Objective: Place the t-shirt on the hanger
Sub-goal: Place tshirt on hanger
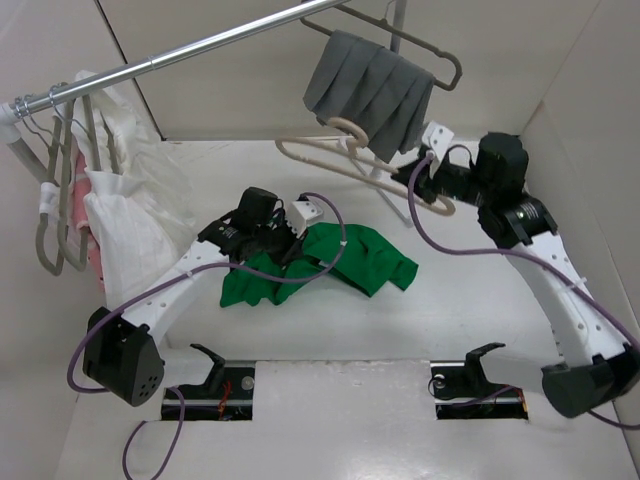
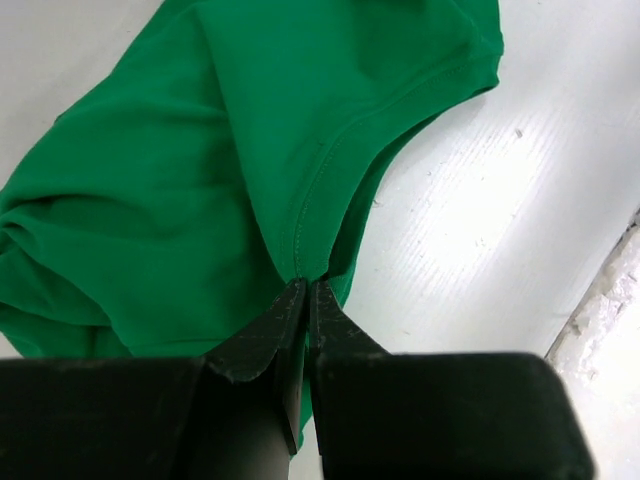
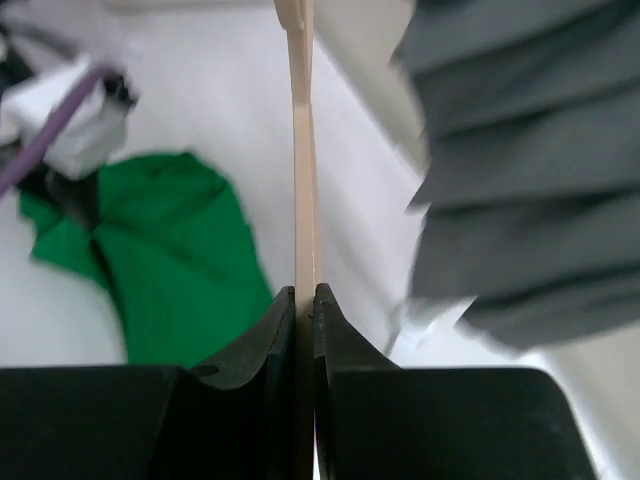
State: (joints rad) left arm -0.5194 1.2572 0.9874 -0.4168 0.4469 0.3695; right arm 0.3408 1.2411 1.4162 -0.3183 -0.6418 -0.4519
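Observation:
The green t-shirt (image 1: 345, 258) lies crumpled on the white table, left of centre. My left gripper (image 1: 283, 243) is shut on a hemmed edge of the t-shirt (image 2: 180, 200), its fingertips (image 2: 290, 300) pinching the fabric at the seam. My right gripper (image 1: 422, 172) is shut on the beige hanger (image 1: 335, 150) and holds it above the table at the back, right of the t-shirt. In the right wrist view the hanger (image 3: 301, 150) runs edge-on straight up from between the fingertips (image 3: 283, 310), with the t-shirt (image 3: 160, 270) below on the left.
A grey pleated cloth (image 1: 372, 85) hangs on a grey hanger (image 1: 420, 45) from the metal rail (image 1: 200, 48), close to my right gripper. White garments (image 1: 125, 200) on grey hangers hang at the left. Box walls enclose the table.

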